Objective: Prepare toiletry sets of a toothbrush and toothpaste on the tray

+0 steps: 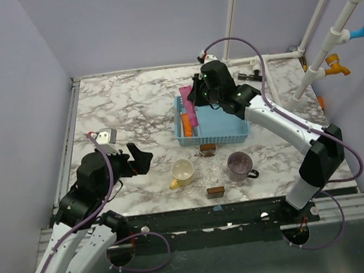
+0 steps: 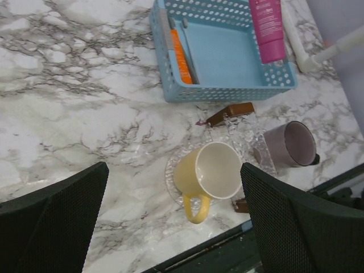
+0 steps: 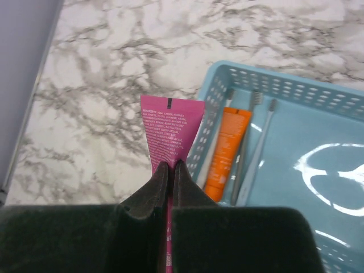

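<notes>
My right gripper (image 3: pixel 171 165) is shut on a pink toothpaste tube (image 3: pixel 170 128) and holds it over the left rim of the blue perforated tray (image 3: pixel 284 85). The top view shows the same tube (image 1: pixel 190 111) at the tray (image 1: pixel 224 132) under the gripper (image 1: pixel 197 99). Inside the tray's left side lie an orange toothpaste tube (image 3: pixel 227 151) and three toothbrushes (image 3: pixel 244 148). In the left wrist view the held pink tube (image 2: pixel 267 28) hangs above the tray. My left gripper (image 2: pixel 173 222) hangs open and empty above the near table.
A yellow mug (image 2: pixel 213 173) stands on a clear glass dish (image 2: pixel 173 182), just beyond my left fingers. A purple mug (image 2: pixel 293 145) stands to its right. Brown blocks (image 2: pixel 230 114) sit in front of the tray. White pipes (image 1: pixel 320 57) rise at the back right.
</notes>
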Controlling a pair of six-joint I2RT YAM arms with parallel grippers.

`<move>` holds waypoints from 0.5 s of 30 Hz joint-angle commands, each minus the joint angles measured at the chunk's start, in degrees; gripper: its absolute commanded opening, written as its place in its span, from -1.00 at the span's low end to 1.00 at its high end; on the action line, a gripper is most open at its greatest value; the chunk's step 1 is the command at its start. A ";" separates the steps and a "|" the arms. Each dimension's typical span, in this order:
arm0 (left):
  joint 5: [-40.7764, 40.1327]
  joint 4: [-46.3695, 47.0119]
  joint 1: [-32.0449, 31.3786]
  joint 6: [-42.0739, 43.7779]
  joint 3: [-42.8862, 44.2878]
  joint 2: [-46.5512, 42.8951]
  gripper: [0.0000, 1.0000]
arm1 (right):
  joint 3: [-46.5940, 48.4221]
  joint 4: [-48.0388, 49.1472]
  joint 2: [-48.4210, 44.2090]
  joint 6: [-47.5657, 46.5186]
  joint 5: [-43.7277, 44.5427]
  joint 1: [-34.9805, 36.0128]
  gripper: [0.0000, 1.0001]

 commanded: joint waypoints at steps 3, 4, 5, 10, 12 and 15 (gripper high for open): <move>15.27 6.08 0.27 -5.30 1.77 -0.50 0.97 | -6.08 9.84 -8.68 4.08 -6.30 6.64 -0.99; 17.50 7.26 0.31 -6.16 1.67 -0.63 0.97 | -6.76 11.24 -9.82 4.62 -6.60 8.06 -0.99; 19.27 8.32 0.27 -7.17 1.57 -0.70 0.97 | -7.49 12.22 -10.70 5.17 -6.61 9.52 -0.99; 26.64 14.27 0.27 -12.55 0.43 -1.52 0.97 | -10.43 17.97 -14.77 7.59 -6.61 15.92 -0.99; 28.76 16.42 0.27 -14.25 -0.14 -1.93 0.97 | -11.19 20.05 -15.77 8.48 -6.61 18.47 -0.99; 30.41 18.77 0.27 -16.29 -0.61 -3.03 0.97 | -12.35 22.48 -16.92 9.57 -4.05 22.05 -0.99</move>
